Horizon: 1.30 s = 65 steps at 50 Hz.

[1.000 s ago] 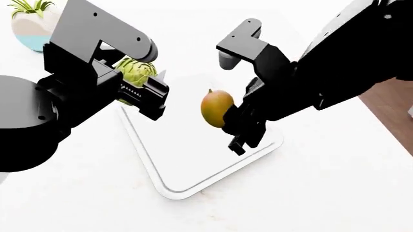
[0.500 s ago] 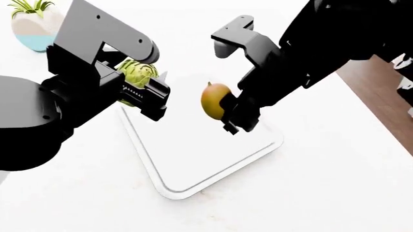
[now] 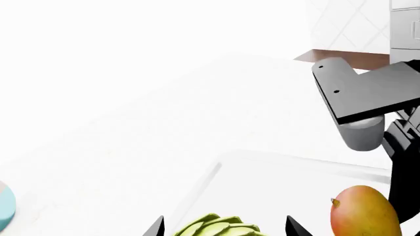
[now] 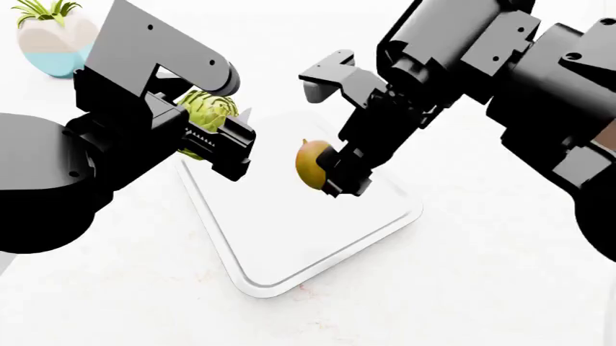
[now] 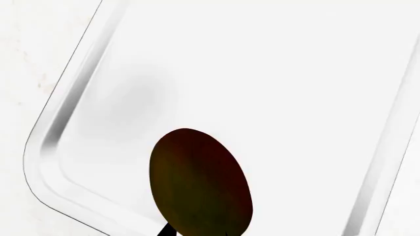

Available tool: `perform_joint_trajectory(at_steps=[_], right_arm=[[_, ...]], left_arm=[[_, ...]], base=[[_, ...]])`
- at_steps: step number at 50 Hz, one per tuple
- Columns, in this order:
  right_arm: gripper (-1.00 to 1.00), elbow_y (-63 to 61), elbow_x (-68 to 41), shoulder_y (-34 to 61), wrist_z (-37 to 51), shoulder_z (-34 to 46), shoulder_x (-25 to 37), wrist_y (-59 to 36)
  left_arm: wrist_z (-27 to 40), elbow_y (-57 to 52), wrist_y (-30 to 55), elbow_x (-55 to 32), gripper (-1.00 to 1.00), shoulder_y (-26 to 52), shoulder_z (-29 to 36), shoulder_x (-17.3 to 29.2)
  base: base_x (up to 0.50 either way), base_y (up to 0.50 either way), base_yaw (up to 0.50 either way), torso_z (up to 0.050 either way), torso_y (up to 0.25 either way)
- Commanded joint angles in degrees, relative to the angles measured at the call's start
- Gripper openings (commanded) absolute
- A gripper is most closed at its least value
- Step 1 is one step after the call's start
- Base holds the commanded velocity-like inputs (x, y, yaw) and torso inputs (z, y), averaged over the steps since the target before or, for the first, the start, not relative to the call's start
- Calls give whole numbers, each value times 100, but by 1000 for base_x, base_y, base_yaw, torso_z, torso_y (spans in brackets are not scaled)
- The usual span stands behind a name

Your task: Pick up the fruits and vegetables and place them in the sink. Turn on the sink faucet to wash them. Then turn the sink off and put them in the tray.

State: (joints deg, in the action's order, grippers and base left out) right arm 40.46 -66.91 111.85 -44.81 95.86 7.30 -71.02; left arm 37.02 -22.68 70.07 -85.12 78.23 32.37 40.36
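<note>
Fruit time is nearly over, I think. My right hand [image 4: 332,169] holds the mango [image 4: 310,163] above the tray [image 4: 288,277]; my left hand [image 4: 213,137] holds the artichoke [image 4: 205,106] over the tray's far edge. Only setting down is left.

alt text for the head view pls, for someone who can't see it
Two black robot arms hold produce above a flat white tray on a white counter: the left gripper clamps a light green scaly artichoke, the right gripper a yellow-orange oval mango. A potted plant stands far left.
</note>
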Motion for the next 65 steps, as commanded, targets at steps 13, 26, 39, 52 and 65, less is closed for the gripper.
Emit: perform_joint_trajectory(at_steps=[13,26,39,52,65], right_arm=[[-100,960,699,-339,-1304,750,-681,405],[-100,923,2611,-880,-2088,-226,-729,-138],[-100,841,3842,-1271,-2620,-850,-730,-357],[100,737,4147,-1376,-2862,-860,-730,-410],[100,-1500,3647,-946,-1733,-1970,103,-1781]], left_arm=[[-2,27,-99,68,-100,-6,38,23],[-46,40,-139,100,-100,-17,69,42],[-88,60,-179,141,-100,-28,110,43],[-168,64,-252,222,-100,-88,151,62],[-533,566,-496,723,-100,-116,386,-287]], base=[[0,0,0,0,1],[0,0,0,0,0],[0,0,0,0,1],[0,0,0,0,0],[0,0,0,0,1]])
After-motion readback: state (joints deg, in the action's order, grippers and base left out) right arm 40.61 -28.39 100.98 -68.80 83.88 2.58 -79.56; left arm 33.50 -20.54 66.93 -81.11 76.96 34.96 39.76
